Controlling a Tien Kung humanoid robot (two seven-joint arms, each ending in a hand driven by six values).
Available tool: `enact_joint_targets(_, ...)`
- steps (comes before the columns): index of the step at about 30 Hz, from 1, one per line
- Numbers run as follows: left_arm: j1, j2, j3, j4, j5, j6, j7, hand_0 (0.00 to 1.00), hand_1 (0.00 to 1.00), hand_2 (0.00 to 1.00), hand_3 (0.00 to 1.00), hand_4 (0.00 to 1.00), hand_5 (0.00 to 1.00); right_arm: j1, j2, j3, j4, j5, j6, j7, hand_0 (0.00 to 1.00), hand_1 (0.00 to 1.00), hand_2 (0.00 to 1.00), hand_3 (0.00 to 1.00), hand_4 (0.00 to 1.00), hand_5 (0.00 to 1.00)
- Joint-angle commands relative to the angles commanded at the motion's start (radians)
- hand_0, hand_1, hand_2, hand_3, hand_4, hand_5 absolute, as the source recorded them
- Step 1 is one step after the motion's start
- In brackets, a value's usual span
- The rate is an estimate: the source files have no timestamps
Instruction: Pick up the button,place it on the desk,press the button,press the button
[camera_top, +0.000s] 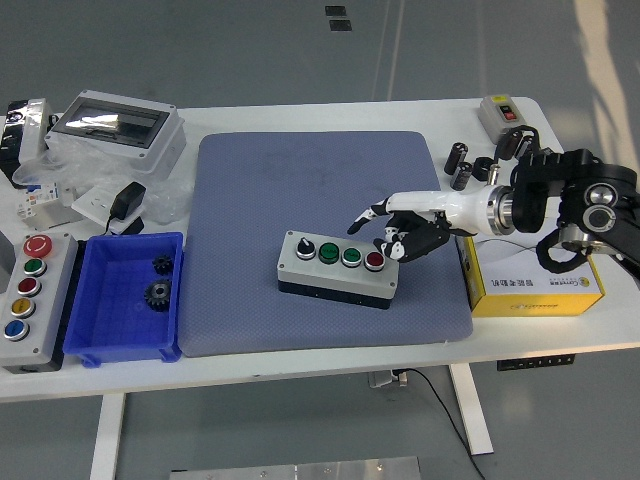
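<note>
A grey button box (338, 268) with a black knob, two green buttons and a red button lies on the blue-grey mat (320, 190). My right hand (400, 228) hovers just above and to the right of the box's red button. Its index finger points left and its other fingers are curled under. It holds nothing and does not touch the box. The left arm is out of view.
A yellow box (530, 280) sits right of the mat under my right arm. A blue bin (90, 300) with gears and a second button box (30, 300) are at the left. A clear-lid enclosure (115, 125), an adapter and small parts lie at the back.
</note>
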Motion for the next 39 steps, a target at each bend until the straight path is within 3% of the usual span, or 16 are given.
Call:
enact_joint_targets(2,0.003,-0.005,0.003,0.000,-0.005,0.001,-0.003,0.623,0.512,0.525,0.582,0.596,0.212,-0.061,0.032,0.069,0.001,-0.056,-0.052,0.040,0.002,0.090,0.204,0.816,0.260,0.060)
enact_joint_targets(6,0.014,-0.022,0.013,0.000,-0.019,0.003,-0.008,0.623,0.512,0.524,0.582,0.596,0.212,-0.213,0.120,0.229,-0.002,-0.178,-0.205,0.150,0.002,0.090,0.203,0.797,0.306,0.052)
enact_joint_targets(10,0.015,-0.028,0.009,0.000,-0.016,0.004,-0.013,0.623,0.512,0.524,0.582,0.596,0.212,-0.356,0.212,0.385,-0.012,-0.166,-0.360,0.280,0.002,0.090,0.203,0.797,0.306,0.052)
enact_joint_targets(11,0.013,-0.028,0.006,0.000,-0.013,0.003,-0.014,0.623,0.512,0.524,0.582,0.596,0.212,-0.386,0.230,0.421,-0.017,-0.155,-0.393,0.309,0.002,0.080,0.211,0.805,0.419,0.306)
enact_joint_targets(16,0.003,-0.025,0.005,0.000,-0.008,0.001,-0.021,0.623,0.512,0.524,0.582,0.596,0.212,-0.527,0.301,0.597,-0.037,-0.065,-0.543,0.459,0.002,0.080,0.211,0.805,0.419,0.306)
enact_joint_targets(17,0.002,-0.025,0.005,0.000,-0.006,0.001,-0.022,0.623,0.512,0.525,0.583,0.596,0.212,-0.552,0.308,0.628,-0.041,-0.042,-0.568,0.489,0.106,0.238,0.417,0.755,0.598,0.347)
enact_joint_targets(20,-0.002,-0.026,0.004,0.000,-0.002,-0.001,-0.022,0.623,0.512,0.525,0.583,0.596,0.212,-0.611,0.324,0.707,-0.057,0.027,-0.632,0.567,0.106,0.238,0.417,0.755,0.598,0.347)
enact_joint_targets(22,-0.004,-0.027,0.002,0.000,0.001,-0.002,-0.021,0.623,0.512,0.525,0.583,0.596,0.212,-0.628,0.331,0.751,-0.074,0.077,-0.656,0.617,0.106,0.238,0.417,0.755,0.598,0.347)
enact_joint_targets(23,-0.005,-0.027,0.001,0.000,0.002,-0.002,-0.021,0.624,0.513,0.525,0.584,0.597,0.212,-0.633,0.334,0.769,-0.084,0.102,-0.660,0.639,0.501,0.647,0.664,0.737,0.638,0.360)
enact_joint_targets(28,-0.008,-0.023,-0.003,0.000,0.004,-0.003,-0.021,0.624,0.513,0.525,0.584,0.597,0.212,-0.642,0.343,0.814,-0.126,0.219,-0.654,0.733,0.501,0.647,0.664,0.737,0.638,0.360)
enact_joint_targets(29,-0.009,-0.022,-0.003,0.000,0.004,-0.003,-0.021,0.624,0.512,0.527,0.585,0.597,0.213,-0.643,0.345,0.814,-0.130,0.236,-0.651,0.740,0.822,0.822,0.820,0.850,0.731,0.473)
enact_joint_targets(34,-0.006,-0.019,-0.006,0.000,0.005,-0.003,-0.016,0.624,0.512,0.527,0.585,0.597,0.213,-0.640,0.353,0.808,-0.155,0.281,-0.635,0.749,0.822,0.822,0.820,0.850,0.731,0.473)
enact_joint_targets(35,-0.006,-0.019,-0.008,0.000,0.006,-0.002,-0.014,0.625,0.512,0.527,0.586,0.599,0.213,-0.640,0.354,0.808,-0.158,0.285,-0.632,0.747,0.853,0.822,0.825,0.827,0.865,0.719)
enact_joint_targets(39,-0.005,-0.018,-0.014,0.000,0.011,-0.002,-0.011,0.625,0.512,0.527,0.586,0.599,0.213,-0.642,0.356,0.805,-0.169,0.299,-0.620,0.740,0.853,0.822,0.825,0.827,0.865,0.719)
